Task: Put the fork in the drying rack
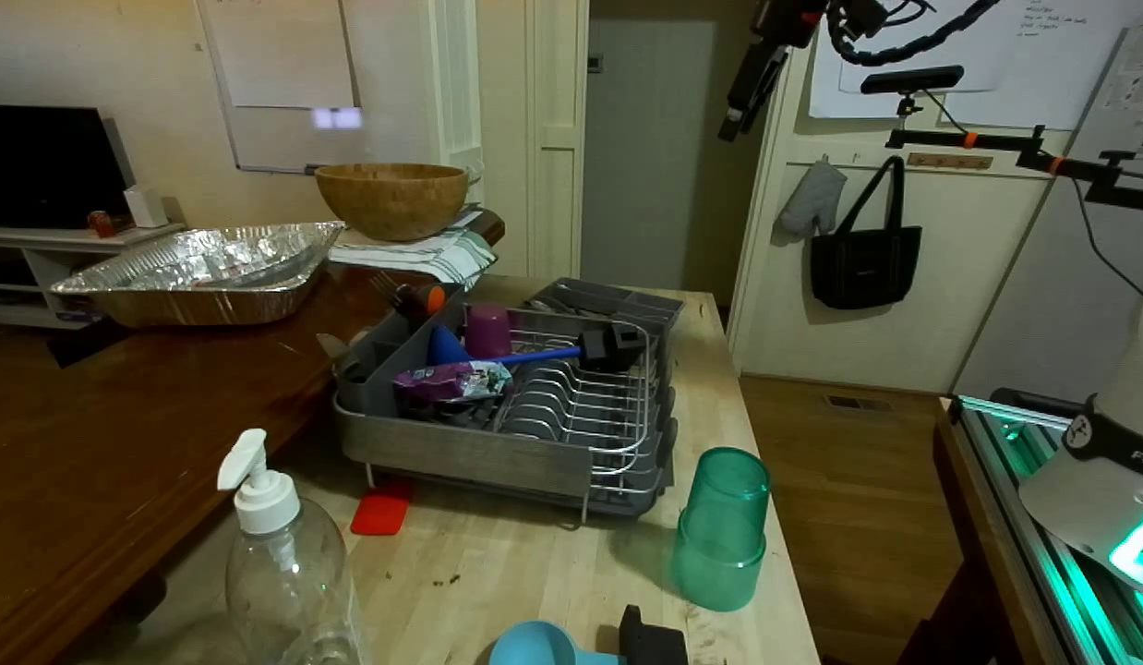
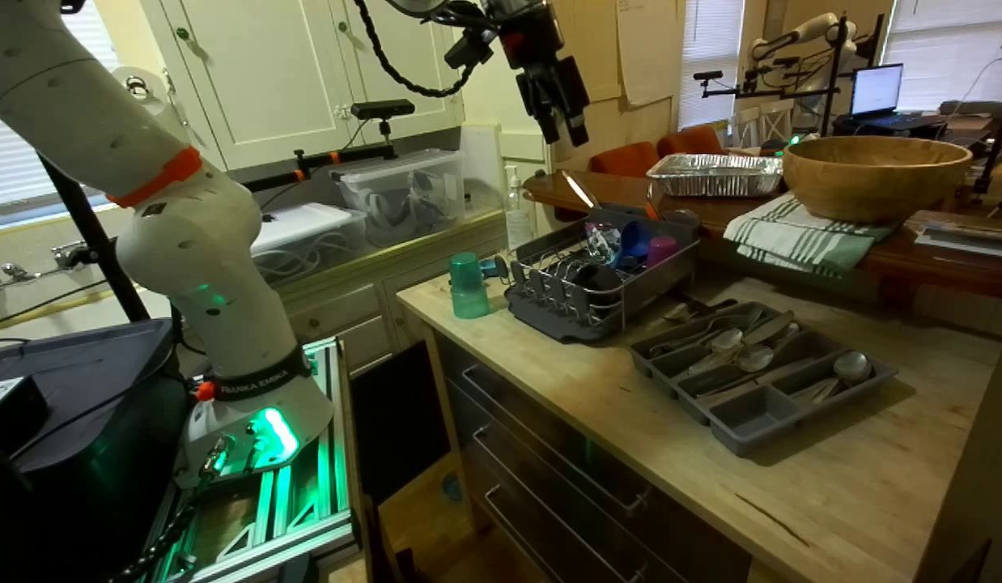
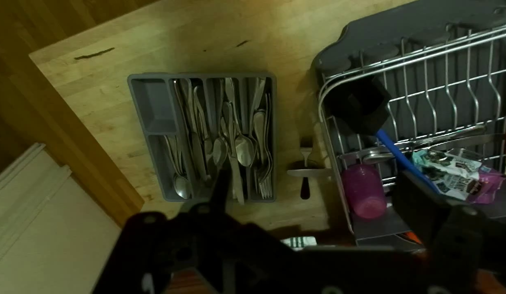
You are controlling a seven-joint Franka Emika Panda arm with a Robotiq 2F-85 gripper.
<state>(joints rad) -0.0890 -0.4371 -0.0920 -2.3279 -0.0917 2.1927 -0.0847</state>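
Observation:
A fork (image 3: 305, 188) with a dark handle and metal tines lies on the wooden counter, between the cutlery tray and the drying rack (image 3: 400, 24). A knife blade (image 3: 309, 173) crosses over its middle and hides part of it. In both exterior views the drying rack (image 1: 470, 453) (image 2: 562, 324) stands on the counter, silvery wire over a dark grey base. My gripper (image 3: 314, 177) is open, with nothing held, its two dark fingers wide apart in the wrist view. High above the counter, clear of fork and rack, the gripper (image 1: 733, 129) (image 2: 564, 136) points downward.
The grey cutlery tray (image 3: 155, 106) holds several utensils beside the fork. Inside the rack are a purple cup (image 3: 363, 192), a blue-handled brush (image 3: 400, 155) and a shiny packet (image 3: 457, 175). Green cups (image 1: 719, 536) stand near the counter edge; a wooden bowl (image 2: 873, 174) rests on a towel.

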